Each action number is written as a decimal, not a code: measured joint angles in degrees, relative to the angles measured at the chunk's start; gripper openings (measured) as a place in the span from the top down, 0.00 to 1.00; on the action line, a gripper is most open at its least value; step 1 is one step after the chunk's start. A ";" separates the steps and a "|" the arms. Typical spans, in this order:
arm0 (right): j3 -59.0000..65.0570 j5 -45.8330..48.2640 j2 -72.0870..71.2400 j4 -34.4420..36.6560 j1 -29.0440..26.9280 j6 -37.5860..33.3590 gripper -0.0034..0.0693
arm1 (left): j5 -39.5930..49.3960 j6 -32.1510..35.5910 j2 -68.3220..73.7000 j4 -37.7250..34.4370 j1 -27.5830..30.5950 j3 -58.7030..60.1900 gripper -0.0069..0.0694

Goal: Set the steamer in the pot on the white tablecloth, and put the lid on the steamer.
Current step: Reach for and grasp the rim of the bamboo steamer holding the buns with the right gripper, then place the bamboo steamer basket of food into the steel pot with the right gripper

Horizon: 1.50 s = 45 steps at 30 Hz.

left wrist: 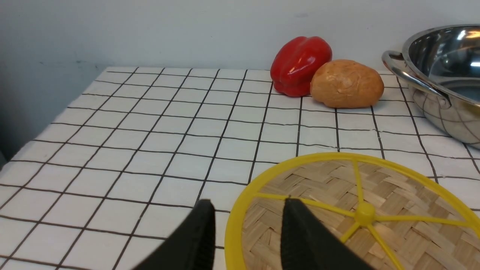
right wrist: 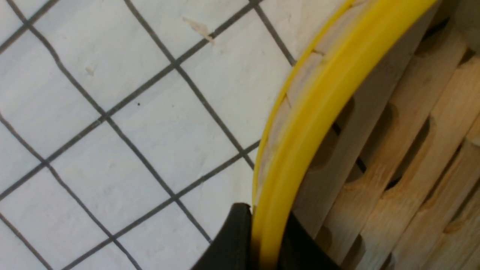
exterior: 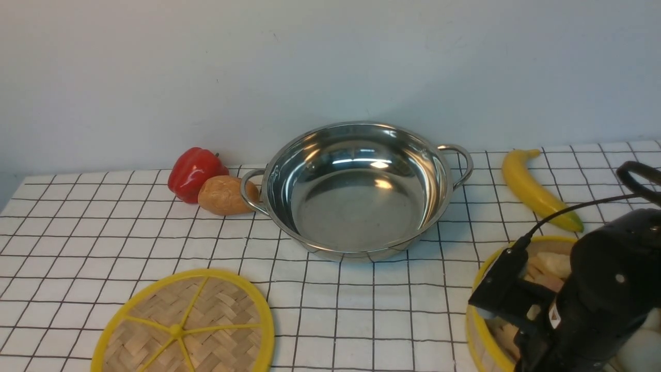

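Note:
The steamer [exterior: 552, 264] sits on the white tablecloth [exterior: 103, 222] at the near right, with pale buns inside, mostly hidden by my right arm. My right gripper [right wrist: 267, 240] is shut on the steamer's yellow rim [right wrist: 322, 97], one finger outside the wall and one inside. The pot [exterior: 310, 155] stands empty at the middle back. The lid [exterior: 183, 325] lies flat at the near left. My left gripper [left wrist: 247, 221] is open well above the table, on the near side of the lid, pointing forward. The left arm does not show in the front view.
A red pepper [exterior: 193, 173] and a brown potato [exterior: 224, 195] lie against the pot's left handle. A banana [exterior: 537, 191] lies right of the pot, just behind the steamer. A pale wall closes the back of the table.

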 joint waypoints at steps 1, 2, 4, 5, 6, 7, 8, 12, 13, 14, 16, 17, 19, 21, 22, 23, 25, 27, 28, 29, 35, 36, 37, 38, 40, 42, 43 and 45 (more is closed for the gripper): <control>0.00 0.30 -0.41 -0.20 0.00 -0.07 0.87 | 0.00 0.00 0.00 0.00 0.00 0.00 0.59; 0.00 0.80 -1.08 -0.47 0.00 -0.07 0.87 | 0.00 0.00 0.00 0.00 0.00 0.00 0.59; 0.00 1.44 -1.89 -0.81 0.00 -0.07 0.87 | 0.00 0.00 0.00 0.00 0.00 0.00 0.59; 0.00 2.86 -3.51 -1.22 0.00 -0.07 0.87 | 0.00 0.00 0.00 0.00 0.00 0.00 0.59; 0.00 3.60 -4.05 -1.32 0.00 -0.07 0.87 | 0.00 0.00 0.00 0.00 0.00 0.00 0.59; 0.00 4.46 -4.96 -1.52 0.00 -0.07 0.87 | 0.00 0.00 0.00 0.00 0.00 0.00 0.59; 0.00 5.45 -5.69 -1.70 0.00 -0.07 0.87 | 0.00 0.00 0.00 0.00 0.00 0.00 0.59; -2.50 12.20 -7.87 -2.68 0.00 -0.02 0.86 | 0.00 0.00 0.00 0.00 0.00 0.00 0.59; -3.79 13.96 -8.16 -3.01 0.00 -0.02 0.86 | 0.00 0.00 0.00 0.00 0.00 0.00 0.59; -5.66 15.79 -8.29 -3.17 0.00 -0.02 0.86 | 0.00 0.00 0.00 0.00 0.00 0.00 0.59; -7.35 16.99 -8.33 -3.30 0.00 -0.23 0.86 | 0.00 0.00 0.00 0.00 0.00 0.00 0.59; -10.48 18.41 -8.33 -3.34 0.00 -1.11 0.86 | 0.00 0.00 0.00 0.00 0.00 0.00 0.59; -13.67 19.04 -8.33 -3.34 0.00 -2.54 0.86 | 0.00 0.00 0.00 0.00 0.00 0.00 0.59; -15.78 19.04 -8.33 -3.34 0.00 -3.44 0.86 | 0.00 0.00 0.00 0.00 0.00 0.00 0.59; -18.22 19.04 -8.33 -3.34 0.00 -4.31 0.86 | 0.00 0.00 0.00 0.00 0.00 0.00 0.59; -19.90 19.09 -8.18 -3.47 0.05 -4.72 0.86 | 0.00 0.00 0.00 0.00 0.00 0.00 0.59; -22.54 19.09 -8.05 -4.24 0.47 -5.34 0.86 | 0.00 0.00 0.00 0.00 0.00 0.00 0.59; -24.70 19.54 -7.82 -5.25 1.12 -6.24 0.86 | 0.00 0.00 0.00 0.00 0.00 0.00 0.59; -25.70 19.69 -7.58 -5.97 1.44 -6.67 0.86 | -0.04 0.00 0.00 0.00 0.00 0.00 0.59; -27.15 20.06 -7.03 -6.47 1.98 -7.30 0.86 | -0.04 0.00 0.00 0.00 0.00 0.00 0.59; -34.88 20.41 -0.48 -7.63 4.93 -10.64 0.86 | -0.04 0.00 0.00 0.00 0.00 0.00 0.59; -36.06 20.46 1.17 -7.63 5.29 -11.29 0.86 | -0.04 0.00 0.00 0.00 0.00 0.00 0.59; -36.67 20.53 1.49 -7.63 5.38 -11.50 0.86 | -0.04 0.00 0.00 0.00 0.00 0.00 0.59; -39.13 20.66 4.44 -7.43 6.09 -13.24 0.86 | -0.04 0.00 0.00 0.00 0.00 0.00 0.59; -41.13 20.66 6.04 -7.24 6.43 -14.43 0.86 | -0.04 0.00 0.00 0.00 0.00 0.00 0.59; -45.17 20.66 9.55 -6.39 6.78 -16.51 0.86 | -0.04 0.00 0.00 0.00 0.00 0.00 0.59; -46.78 20.66 10.87 -5.97 6.78 -17.27 0.86 | -0.04 0.00 0.00 0.00 0.00 0.00 0.59; -49.73 20.60 13.32 -4.75 6.78 -19.08 0.86 | -0.04 0.00 0.00 0.00 0.00 0.00 0.59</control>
